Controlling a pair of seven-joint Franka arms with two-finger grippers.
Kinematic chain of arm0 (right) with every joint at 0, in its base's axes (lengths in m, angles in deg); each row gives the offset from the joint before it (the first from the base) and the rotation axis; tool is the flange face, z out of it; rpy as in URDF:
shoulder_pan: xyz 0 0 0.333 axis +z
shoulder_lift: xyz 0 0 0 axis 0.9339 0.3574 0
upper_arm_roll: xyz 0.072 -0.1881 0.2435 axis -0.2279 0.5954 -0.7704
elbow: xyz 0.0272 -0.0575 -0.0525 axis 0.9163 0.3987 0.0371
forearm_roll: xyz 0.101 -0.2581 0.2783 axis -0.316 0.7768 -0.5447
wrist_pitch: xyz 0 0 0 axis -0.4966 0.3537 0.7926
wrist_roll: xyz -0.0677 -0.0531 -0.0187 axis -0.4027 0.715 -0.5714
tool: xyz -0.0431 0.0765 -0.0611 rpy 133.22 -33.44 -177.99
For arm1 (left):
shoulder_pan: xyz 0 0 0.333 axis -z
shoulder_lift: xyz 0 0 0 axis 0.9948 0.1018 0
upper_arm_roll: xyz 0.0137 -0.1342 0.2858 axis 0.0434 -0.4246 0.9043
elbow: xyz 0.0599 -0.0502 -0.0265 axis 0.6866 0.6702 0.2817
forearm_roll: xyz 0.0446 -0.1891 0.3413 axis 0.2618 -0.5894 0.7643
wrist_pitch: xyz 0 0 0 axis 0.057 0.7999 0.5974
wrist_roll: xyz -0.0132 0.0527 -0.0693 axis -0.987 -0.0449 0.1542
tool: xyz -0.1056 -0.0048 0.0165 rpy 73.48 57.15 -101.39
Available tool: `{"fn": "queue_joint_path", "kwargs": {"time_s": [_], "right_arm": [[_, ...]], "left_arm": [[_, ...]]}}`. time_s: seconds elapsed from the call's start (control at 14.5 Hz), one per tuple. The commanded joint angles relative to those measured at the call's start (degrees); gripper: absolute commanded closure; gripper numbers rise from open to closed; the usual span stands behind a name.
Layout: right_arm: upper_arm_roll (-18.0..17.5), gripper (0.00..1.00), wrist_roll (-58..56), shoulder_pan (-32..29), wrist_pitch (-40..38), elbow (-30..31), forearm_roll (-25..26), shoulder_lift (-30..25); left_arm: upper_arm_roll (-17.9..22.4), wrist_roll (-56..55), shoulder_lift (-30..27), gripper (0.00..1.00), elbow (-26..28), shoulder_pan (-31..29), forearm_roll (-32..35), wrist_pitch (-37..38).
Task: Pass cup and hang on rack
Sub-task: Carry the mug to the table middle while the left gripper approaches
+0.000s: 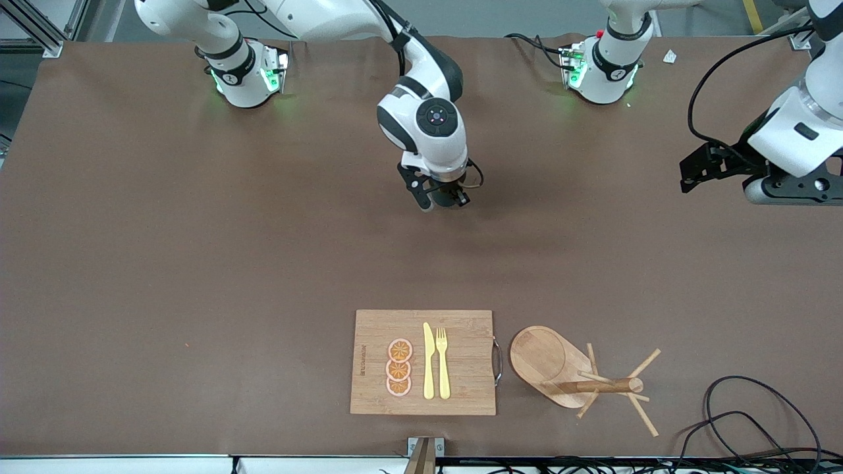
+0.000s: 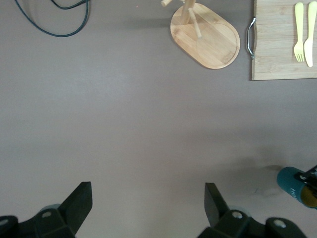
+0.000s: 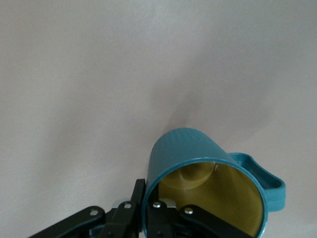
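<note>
The brown table point(image 1: 197, 276) is filling the whole scene, and both arms are up over it. The right gripper point(image 1: 445, 197) is hanging over the middle of the table, and its fingers point(image 3: 148, 210) are clamping shut on the rim of the cup point(image 3: 208, 173). One finger is sitting inside the yellow-ochre interior, the other is pressing on the teal outer wall. The cup is riding tilted in that grip, mouth toward the wrist camera, its small handle sticking out to the side away from the fingers, the table surface well below it.

The left gripper point(image 2: 143, 203) is waiting over the left arm's end of the table, its two dark fingers point(image 2: 79, 201) standing spread wide apart and holding nothing, only bare tabletop showing between them. From its wrist view, the cup point(image 2: 292, 182) is showing just off to the side of one fingertip, well apart from it.

The cutting board point(image 1: 423, 362) is lying near the front camera's edge, carrying a yellow knife point(image 1: 428, 361), a yellow fork point(image 1: 442, 362) and three orange slices point(image 1: 399, 367). The rack point(image 1: 579, 378) is standing just beside the board's metal handle, toward the left arm's end, well apart from both sets of fingers, with its pegs bare. A black cable point(image 1: 757, 415) is looping on the table past the rack.
</note>
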Motion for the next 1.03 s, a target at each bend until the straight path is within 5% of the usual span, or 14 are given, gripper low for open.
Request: {"fn": "queue_joint_path", "kwargs": {"time_s": [0.0,0.83,0.9,0.96], "right_arm": [[1.04,1.00,0.67,0.33,-0.68,-5.26,0.41,5.01],[1.22,1.00,0.41,-2.04,-2.70,-9.93,0.94,6.95],[1.22,0.96,0.41,-2.04,-2.96,-9.93,1.37,6.95],[1.22,0.77,0.23,-2.04,-3.05,-9.93,1.81,6.95]], "left_arm": [[-0.12,-0.65,3.33,0.00,-3.49,2.25,0.65,0.13],[-1.43,-5.30,5.62,0.00,-5.35,4.98,0.38,-1.10],[-1.61,-5.39,5.62,0.00,-5.35,5.07,0.38,-1.10],[-2.13,-5.39,5.54,0.00,-5.35,4.98,0.38,-1.01]]}}
